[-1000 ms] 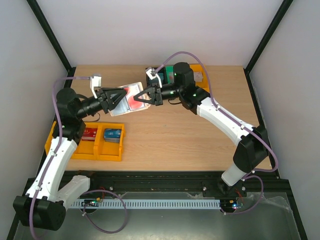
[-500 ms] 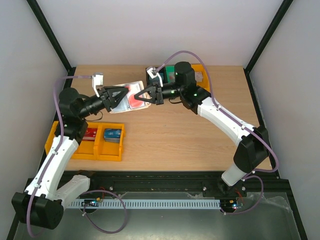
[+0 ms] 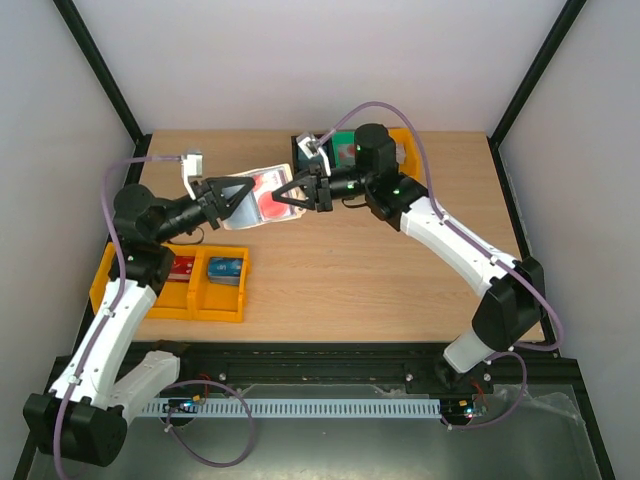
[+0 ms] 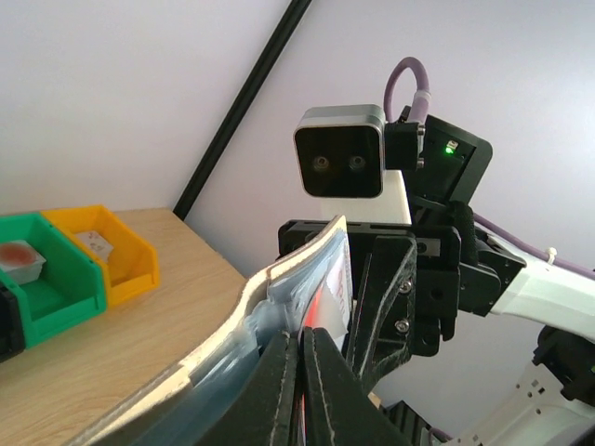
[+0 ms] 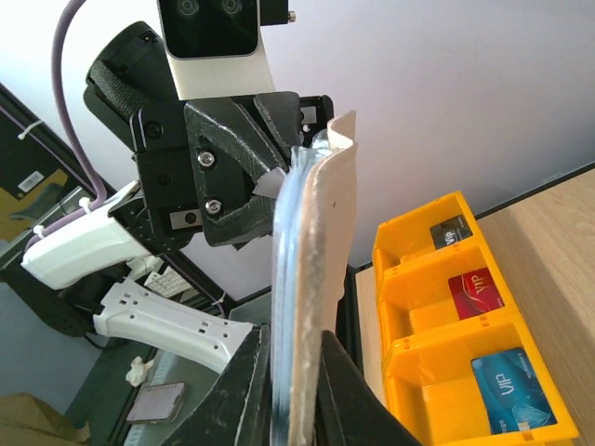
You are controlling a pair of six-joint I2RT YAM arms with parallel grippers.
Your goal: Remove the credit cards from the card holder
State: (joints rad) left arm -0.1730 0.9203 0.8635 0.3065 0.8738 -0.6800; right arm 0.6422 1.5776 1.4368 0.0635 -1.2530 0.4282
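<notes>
Here the cream-beige folding card holder (image 3: 258, 183) is held up off the wooden counter (image 3: 350, 270), over its far left part, pinched in the right gripper alone. The left gripper (image 3: 250, 191) has its black jaws shut at the card holder's inner face. In the left wrist view its fingers (image 4: 279, 390) sit almost together with the layered edge beside them. The right gripper (image 3: 281, 195) has its jaws clamped on the right edge, facing the left one. In the right wrist view its fingers (image 5: 244, 390) press against either face of the card holder. The holder stands on edge there, with the cream outside to the right and the pale blue-grey lining to the left. Something red shows on the face turned to the overhead camera and glimmers between the layers in the left wrist view, but I cannot tell whether it is a card. At the counter's near left sits a divided yellow plastic bin (image 3: 215, 305). A dark grey card (image 5: 453, 230), a red plastic card (image 5: 476, 293) with white VIP lettering and a blue card (image 5: 507, 386) each lie in their own compartment. At the far edge, behind the right arm, a green plastic bin (image 4: 51, 302) stands just beside a smaller yellow bin (image 4: 125, 269).
</notes>
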